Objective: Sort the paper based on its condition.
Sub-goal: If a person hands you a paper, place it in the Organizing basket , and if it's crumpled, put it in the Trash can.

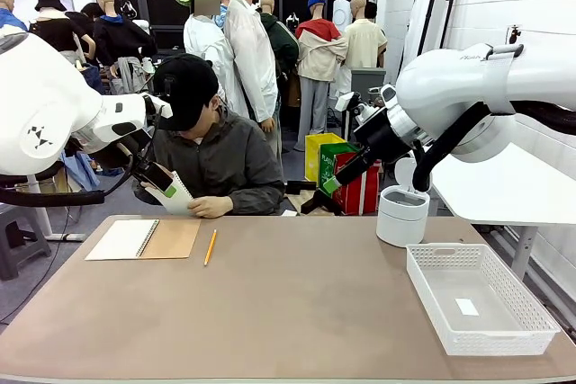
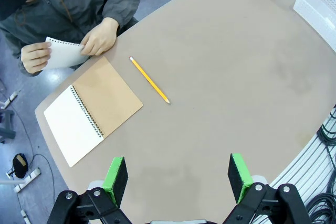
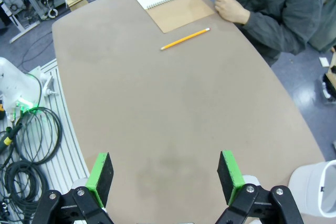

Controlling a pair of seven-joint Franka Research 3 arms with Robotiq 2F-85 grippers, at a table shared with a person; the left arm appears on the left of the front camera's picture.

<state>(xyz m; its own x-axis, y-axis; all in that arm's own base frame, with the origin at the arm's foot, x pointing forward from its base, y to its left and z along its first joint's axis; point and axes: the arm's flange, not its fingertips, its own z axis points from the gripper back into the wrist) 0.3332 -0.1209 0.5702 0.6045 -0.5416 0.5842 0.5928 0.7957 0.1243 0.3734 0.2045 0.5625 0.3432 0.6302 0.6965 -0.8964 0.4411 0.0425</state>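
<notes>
Paper (image 1: pixel 173 197) is in the person's hands at the far edge of the table (image 1: pixel 288 312), clear of the tabletop. It is a thin white sheet with a perforated edge. Judged step: wait for the hand-over, then judge the sheet's condition before choosing a container.

Front view. The left claw (image 1: pixel 155 171) hangs raised near the person's hand (image 1: pixel 210 208); its opening cannot be told from this angle. The right claw (image 1: pixel 317 197) is raised over the far right side of the table. A round smooth white bin (image 1: pixel 401 216) and a white lattice-walled basket (image 1: pixel 481 325) stand at the right; a small white tag lies in the basket. An open spiral notebook (image 1: pixel 144 238) with a brown card cover and a slim yellow pencil (image 1: pixel 210 246) lie flat on the matt brown surface.

Left wrist view. The left claw (image 2: pixel 178 174) stands apart, green pads wide, nothing between them. Approach the sheet edge-on; a thin sheet will likely buckle if pinched mid-span.

Right wrist view. The right claw (image 3: pixel 165 174) is likewise spread and empty above bare table. Keep it clear until a destination is decided.
</notes>
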